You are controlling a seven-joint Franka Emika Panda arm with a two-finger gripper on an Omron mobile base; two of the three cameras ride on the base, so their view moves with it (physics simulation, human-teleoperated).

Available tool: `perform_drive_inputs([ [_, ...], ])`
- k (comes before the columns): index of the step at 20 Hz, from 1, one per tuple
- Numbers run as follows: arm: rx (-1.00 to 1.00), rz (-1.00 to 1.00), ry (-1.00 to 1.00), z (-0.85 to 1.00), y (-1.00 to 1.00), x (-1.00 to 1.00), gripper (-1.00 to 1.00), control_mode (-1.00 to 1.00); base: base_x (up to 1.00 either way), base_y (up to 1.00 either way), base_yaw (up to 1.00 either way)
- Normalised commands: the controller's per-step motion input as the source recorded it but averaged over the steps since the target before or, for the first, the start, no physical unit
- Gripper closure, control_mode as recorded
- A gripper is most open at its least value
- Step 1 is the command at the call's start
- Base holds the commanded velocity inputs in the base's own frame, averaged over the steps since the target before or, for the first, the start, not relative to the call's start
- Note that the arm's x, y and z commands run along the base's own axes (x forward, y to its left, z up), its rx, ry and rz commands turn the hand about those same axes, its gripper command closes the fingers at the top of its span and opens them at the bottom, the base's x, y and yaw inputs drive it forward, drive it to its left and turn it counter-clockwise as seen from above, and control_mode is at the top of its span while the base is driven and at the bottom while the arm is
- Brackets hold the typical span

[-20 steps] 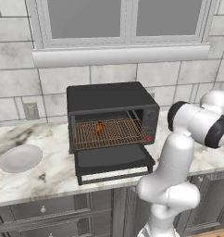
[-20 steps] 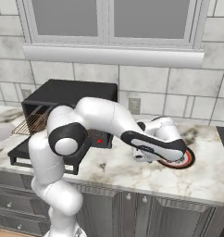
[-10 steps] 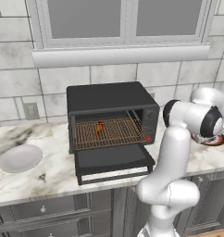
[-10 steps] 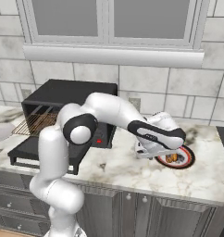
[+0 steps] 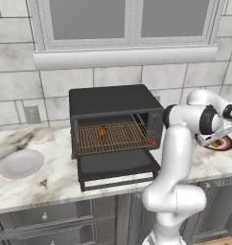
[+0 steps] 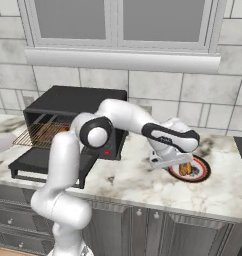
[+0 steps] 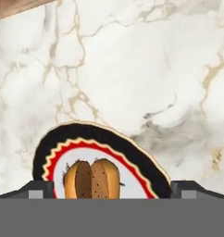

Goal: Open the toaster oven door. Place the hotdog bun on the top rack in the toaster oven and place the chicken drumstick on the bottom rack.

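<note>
On the left, the toaster oven (image 5: pixel 117 125) is standing on the marble desk (image 6: pixel 143 175) with its door (image 5: pixel 119 167) already lying open, and a small orange piece, probably the chicken drumstick (image 5: pixel 103 132), is lying on the rack inside; which rack it is cannot be told. Further right, the hotdog bun (image 7: pixel 91 179) is resting on a plate with a red and black rim (image 7: pixel 104 136), near the right end of the desk. The bun is looking light and soft, so a hard squeeze is likely to crush it; taking it across the two long sides, near the middle, seems the safest. The gripper (image 7: pixel 112 189) is hovering just above the plate. Its two tips are sitting far apart, one at each side of the bun, so the jaws are standing wide and are holding nothing.
</note>
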Motion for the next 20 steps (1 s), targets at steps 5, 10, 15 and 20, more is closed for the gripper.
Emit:
perform_drive_inputs([
  [5, 0.11, 0.0, 0.1, 0.09, -0.53, 0.43, -1.0, -1.0, 0.0, 0.0, 0.0],
  [10, 0.18, 0.0, 0.09, 0.02, -0.6, 0.24, -1.0, -1.0, 0.0, 0.0, 0.0],
  [15, 0.21, 0.01, 0.11, 0.0, -0.64, 0.18, -1.0, -1.0, 0.0, 0.0, 0.0],
  [20, 0.2, 0.02, 0.12, 0.0, -0.45, 0.2, 1.0, -1.0, 0.0, 0.0, 0.0],
])
